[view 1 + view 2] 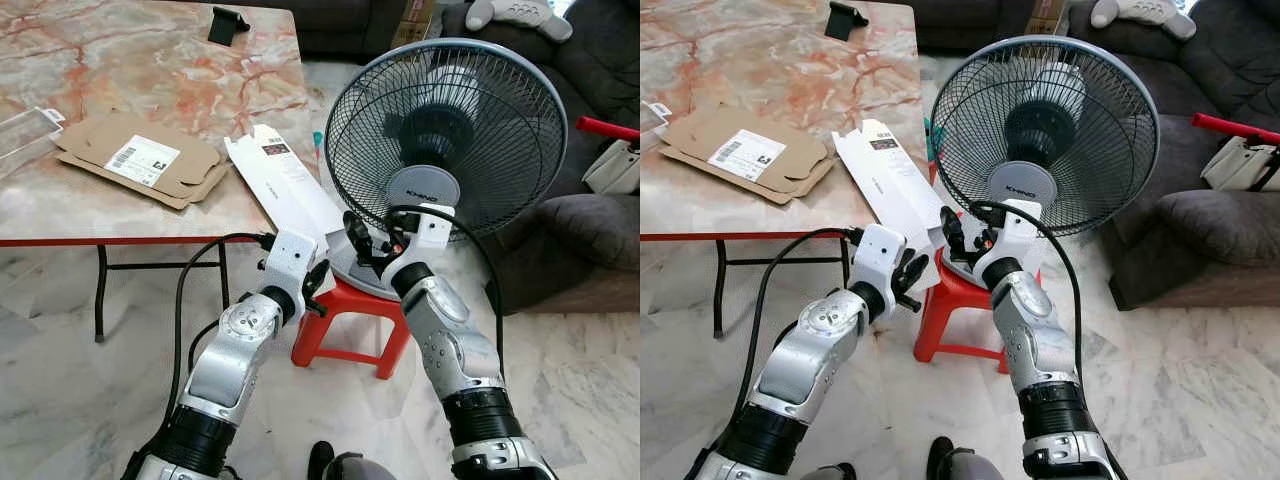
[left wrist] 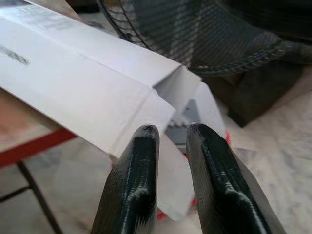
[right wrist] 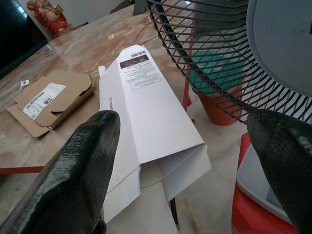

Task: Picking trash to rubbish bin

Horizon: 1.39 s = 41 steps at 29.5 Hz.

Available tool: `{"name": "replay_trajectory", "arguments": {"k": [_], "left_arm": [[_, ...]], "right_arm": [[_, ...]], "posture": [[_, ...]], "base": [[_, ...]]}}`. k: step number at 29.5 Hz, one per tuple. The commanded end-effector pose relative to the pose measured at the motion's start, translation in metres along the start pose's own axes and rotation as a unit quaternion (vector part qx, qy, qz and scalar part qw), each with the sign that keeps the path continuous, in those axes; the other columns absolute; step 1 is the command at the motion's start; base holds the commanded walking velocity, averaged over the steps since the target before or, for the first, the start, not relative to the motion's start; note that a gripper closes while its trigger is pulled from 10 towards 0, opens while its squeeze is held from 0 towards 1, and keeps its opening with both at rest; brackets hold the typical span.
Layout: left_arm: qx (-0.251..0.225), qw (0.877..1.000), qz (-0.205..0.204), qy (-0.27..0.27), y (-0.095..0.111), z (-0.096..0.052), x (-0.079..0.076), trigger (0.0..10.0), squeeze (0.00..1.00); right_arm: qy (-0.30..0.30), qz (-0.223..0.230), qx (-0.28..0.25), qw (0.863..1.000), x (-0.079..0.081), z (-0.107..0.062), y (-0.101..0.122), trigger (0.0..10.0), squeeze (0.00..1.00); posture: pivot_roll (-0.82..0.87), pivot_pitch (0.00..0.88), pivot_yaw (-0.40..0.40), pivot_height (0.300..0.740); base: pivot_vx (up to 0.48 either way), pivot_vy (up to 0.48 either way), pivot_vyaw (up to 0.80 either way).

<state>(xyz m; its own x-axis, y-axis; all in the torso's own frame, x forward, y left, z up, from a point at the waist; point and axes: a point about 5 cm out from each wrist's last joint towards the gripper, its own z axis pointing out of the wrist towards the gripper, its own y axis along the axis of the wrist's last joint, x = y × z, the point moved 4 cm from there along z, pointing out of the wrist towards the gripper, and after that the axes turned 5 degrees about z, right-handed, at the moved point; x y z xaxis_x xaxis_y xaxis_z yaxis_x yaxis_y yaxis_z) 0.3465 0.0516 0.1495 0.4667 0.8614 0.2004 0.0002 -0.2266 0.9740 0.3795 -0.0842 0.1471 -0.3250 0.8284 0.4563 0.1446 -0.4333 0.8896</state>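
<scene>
Robot arms, two, reach for one open white carton (image 1: 290,185) overhanging the marble table (image 1: 150,60). Left gripper (image 2: 168,146) is open at its lower edge; right gripper (image 3: 185,161) is spread wide beside it. Pulling could swing it into the single fan (image 1: 445,130) on one red stool (image 1: 345,325). One brown cardboard piece (image 1: 140,158) lies nearby.

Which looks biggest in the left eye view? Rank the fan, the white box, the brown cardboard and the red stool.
1. Fan
2. White box and brown cardboard: they look alike, so no ranking.
3. Red stool, partly hidden by the arms.
</scene>
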Motion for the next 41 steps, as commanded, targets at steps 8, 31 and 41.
{"name": "replay_trajectory", "arguments": {"k": [8,31,41], "left_arm": [[-0.023,0.999,-0.019,-0.013,0.01,-0.008,-0.004,10.0,1.0],[-0.03,0.947,0.321,0.009,0.002,0.009,-0.029,10.0,0.0],[-0.05,0.945,0.321,0.048,0.01,0.019,-0.023,10.0,0.0]], "right_arm": [[-0.006,0.003,-0.011,1.0,-0.004,0.001,0.007,10.0,0.0],[-0.014,0.011,-0.021,1.0,-0.007,0.0,0.01,10.0,0.0],[-0.012,0.014,-0.022,1.0,-0.006,0.0,0.01,10.0,0.0]], "posture": [[0.02,0.204,-0.139,0.74],[0.01,0.216,-0.134,0.74],[0.01,0.217,-0.136,0.74]], "base": [[0.0,0.0,0.0],[0.0,0.0,0.0],[0.0,0.0,0.0]]}}
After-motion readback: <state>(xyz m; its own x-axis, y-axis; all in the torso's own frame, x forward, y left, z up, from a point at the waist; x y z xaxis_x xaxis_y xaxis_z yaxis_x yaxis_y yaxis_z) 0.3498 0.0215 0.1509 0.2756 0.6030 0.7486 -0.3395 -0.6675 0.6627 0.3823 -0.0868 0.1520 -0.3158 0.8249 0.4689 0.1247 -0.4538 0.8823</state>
